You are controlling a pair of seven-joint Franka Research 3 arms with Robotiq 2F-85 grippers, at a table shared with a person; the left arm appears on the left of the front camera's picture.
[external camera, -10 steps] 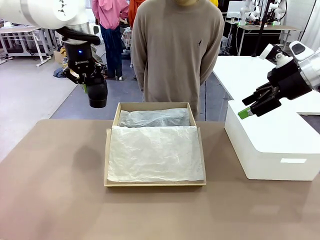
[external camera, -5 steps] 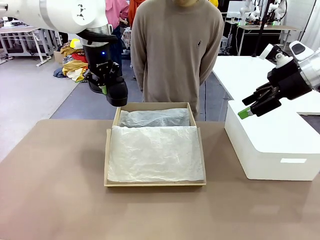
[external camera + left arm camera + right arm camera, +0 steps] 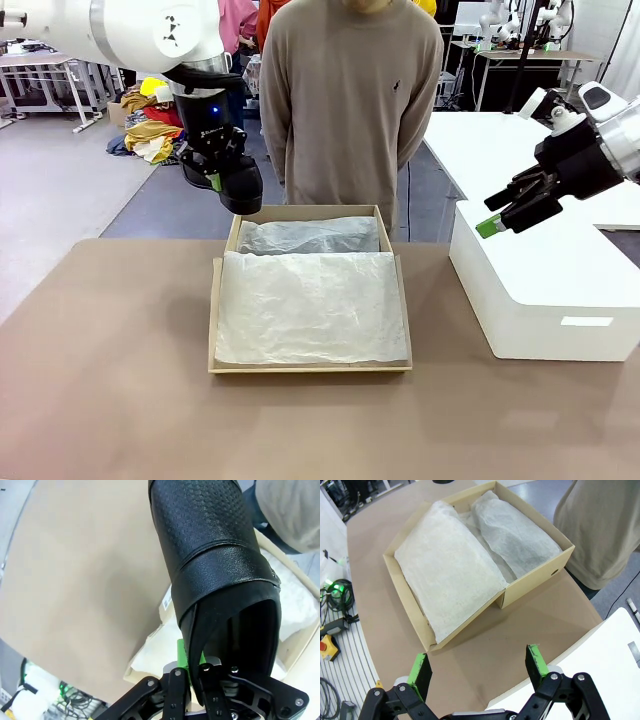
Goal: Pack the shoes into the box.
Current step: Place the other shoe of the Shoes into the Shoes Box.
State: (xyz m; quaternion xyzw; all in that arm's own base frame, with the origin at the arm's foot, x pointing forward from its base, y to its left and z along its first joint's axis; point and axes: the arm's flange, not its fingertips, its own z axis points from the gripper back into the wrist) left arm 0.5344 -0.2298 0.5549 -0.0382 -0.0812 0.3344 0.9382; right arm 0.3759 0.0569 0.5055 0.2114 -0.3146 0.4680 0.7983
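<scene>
One bench [image 3: 100, 400] before you carries a white block [image 3: 540, 300] and the tissue-lined box [image 3: 212, 330]. Over its far-left corner hangs a black shoe [image 3: 243, 186], clamped by the left tool [image 3: 212, 181]. Right tool [image 3: 497, 218]: spread wide, empty, above the block.

Robotics lab, white tables [image 3: 500, 140] on grey floor [image 3: 60, 190], cables [image 3: 339, 596], red emergency-stop button [image 3: 331, 647]

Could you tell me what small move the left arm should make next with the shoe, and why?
Probably shift the shoe sideways until it is over the middle of the box, then lower it in. The left gripper is shut on the shoe, which hangs in the air near the box's far left corner, and the box lies open with tissue paper inside.
</scene>
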